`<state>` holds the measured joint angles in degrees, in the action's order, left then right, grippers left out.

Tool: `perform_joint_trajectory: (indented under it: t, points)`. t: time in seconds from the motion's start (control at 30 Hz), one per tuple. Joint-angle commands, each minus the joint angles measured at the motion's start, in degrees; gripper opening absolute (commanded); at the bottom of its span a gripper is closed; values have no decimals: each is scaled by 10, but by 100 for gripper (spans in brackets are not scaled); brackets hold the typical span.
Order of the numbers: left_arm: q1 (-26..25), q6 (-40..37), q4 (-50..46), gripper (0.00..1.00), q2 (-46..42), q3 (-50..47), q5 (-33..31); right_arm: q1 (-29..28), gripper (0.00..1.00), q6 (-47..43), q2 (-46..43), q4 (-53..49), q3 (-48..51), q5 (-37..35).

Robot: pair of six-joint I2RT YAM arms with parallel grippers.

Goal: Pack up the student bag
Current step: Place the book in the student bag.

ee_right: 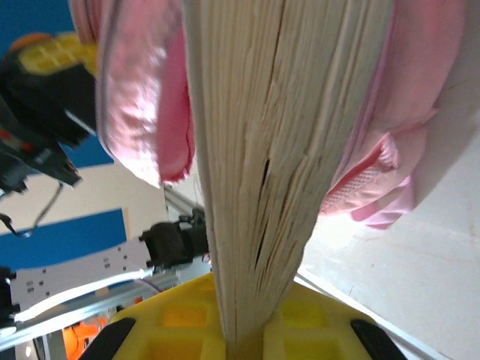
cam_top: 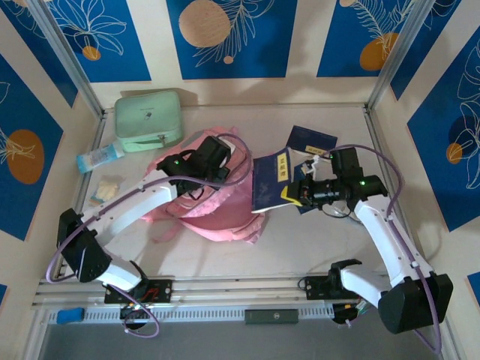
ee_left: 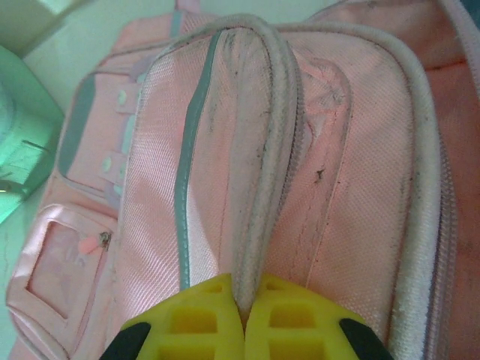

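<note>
The student bag (cam_top: pixel 225 214) is a soft pink backpack lying in the middle of the table. My left gripper (cam_top: pixel 225 166) is over its upper part. In the left wrist view its yellow fingers (ee_left: pixel 195 322) are shut on a raised, piped fold of the bag (ee_left: pixel 259 172), pinched upward. My right gripper (cam_top: pixel 291 193) is shut on a blue-covered book (cam_top: pixel 270 180), held just right of the bag. The right wrist view shows the book's page edges (ee_right: pixel 292 150) clamped between the yellow fingers (ee_right: pixel 172 322), with pink bag fabric (ee_right: pixel 142 112) on both sides behind them.
A second blue book (cam_top: pixel 313 141) lies behind the held one. A mint green zip case (cam_top: pixel 148 120) stands at the back left. A water bottle (cam_top: pixel 99 157) and a small packet (cam_top: pixel 105 191) lie near the left wall. Metal frame posts (cam_top: pixel 390 60) edge the workspace.
</note>
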<state>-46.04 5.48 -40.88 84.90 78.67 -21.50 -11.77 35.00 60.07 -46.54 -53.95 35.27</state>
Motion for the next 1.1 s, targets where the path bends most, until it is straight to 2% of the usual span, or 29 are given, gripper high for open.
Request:
perform_joint_trajectory:
  t: [0.0,0.07,0.13,0.3,0.4,0.57,0.7,0.8,0.83,1.0,1.07]
  points:
    - [5,0,5,0,-18,38,-11,-54,0,13,14,32,-10,-2]
    - [12,5,-2,0,-21,58,-20,-74,0,46,27,67,21,-26]
    - [21,2,-1,0,-27,68,-16,-82,0,67,43,105,54,-10]
    - [40,-19,1,0,-45,74,23,-122,0,71,66,146,84,-40]
    - [44,-31,15,0,-57,61,60,-171,0,79,97,229,91,-39]
    - [48,-34,26,0,-73,42,105,-212,0,52,210,292,20,-43]
    - [52,-35,36,0,-82,34,115,-233,0,41,305,374,-27,-49]
    - [55,-31,33,0,-84,35,119,-239,1,42,375,398,-71,-53]
    - [56,-30,33,0,-84,34,121,-240,3,43,391,407,-82,-55]
    - [64,-22,47,0,-93,16,122,-238,33,42,445,412,-107,-95]
    - [68,-18,48,0,-95,13,127,-232,38,40,435,403,-98,-114]
